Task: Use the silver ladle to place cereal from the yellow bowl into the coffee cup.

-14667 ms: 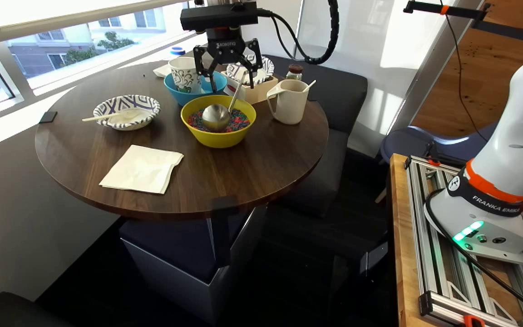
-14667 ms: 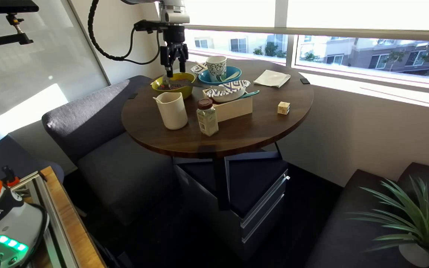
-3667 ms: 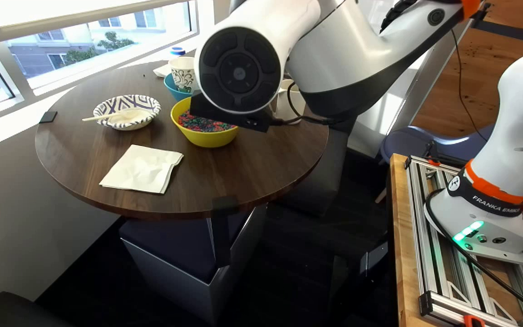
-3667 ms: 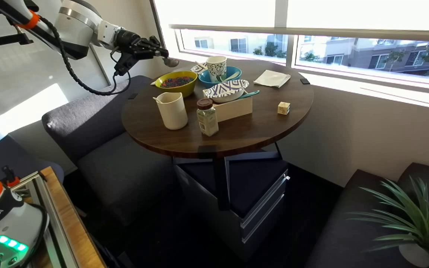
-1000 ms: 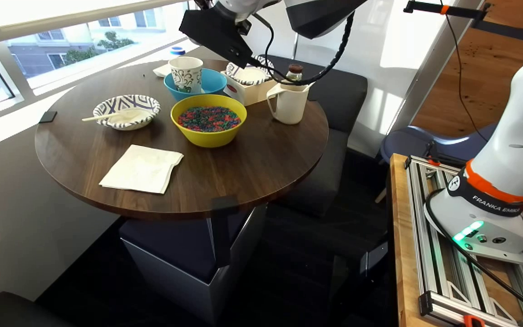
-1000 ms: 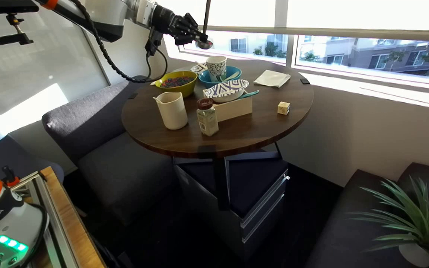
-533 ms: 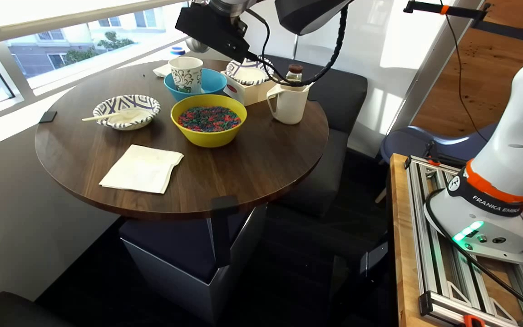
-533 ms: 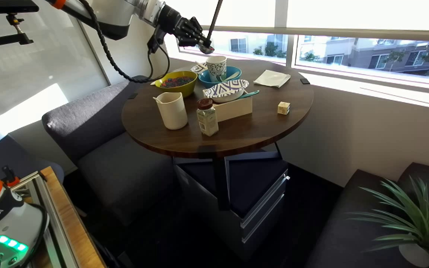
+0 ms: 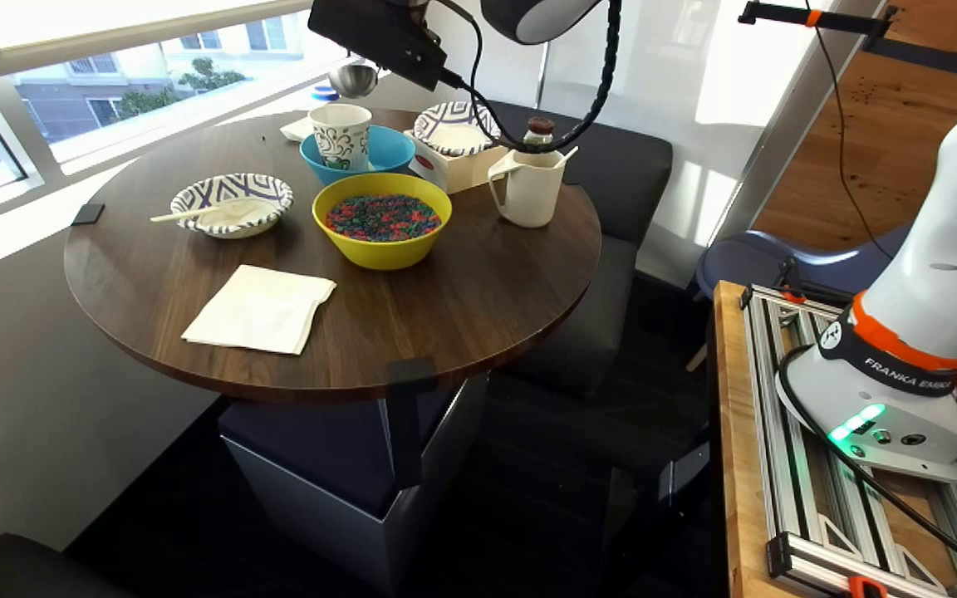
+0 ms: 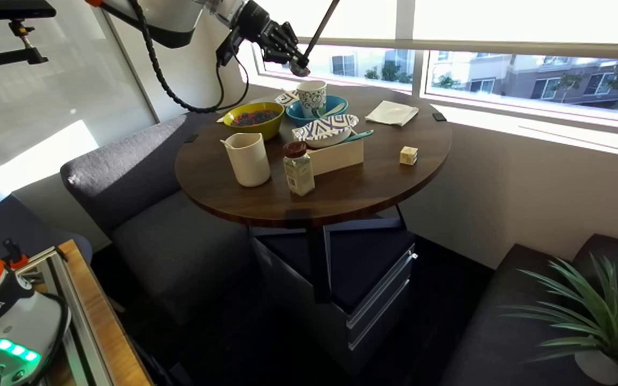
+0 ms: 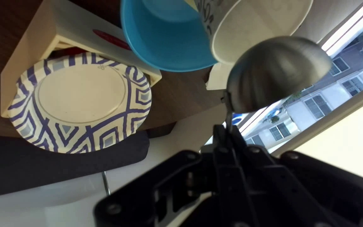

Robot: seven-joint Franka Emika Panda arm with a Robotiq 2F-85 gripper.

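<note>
My gripper (image 10: 303,60) is shut on the silver ladle (image 9: 354,80), gripping the handle close to the scoop. In an exterior view the handle slants up and away past the fingers. The scoop hangs in the air just above the rim of the coffee cup (image 9: 342,139), a patterned paper cup standing in a blue bowl. In the wrist view the scoop's rounded metal outside (image 11: 276,72) overlaps the cup's mouth. A bit of red shows at the scoop's edge; the rest of its inside is hidden. Red, blue and green cereal (image 9: 383,218) fills the yellow bowl (image 9: 387,253).
The blue bowl (image 9: 391,149) surrounds the cup. Beside it a wooden box (image 10: 337,156) carries a striped paper bowl (image 9: 455,133). A white pitcher (image 9: 530,191) and a spice jar (image 10: 299,171) stand close by. A napkin (image 9: 260,309) and another striped bowl (image 9: 233,187) lie on the table.
Long before, the ladle rested in the yellow bowl and the gripper was open; now it is held. Over the last second, gripper and ladle have shifted toward the window, over the cup, handle tilting further.
</note>
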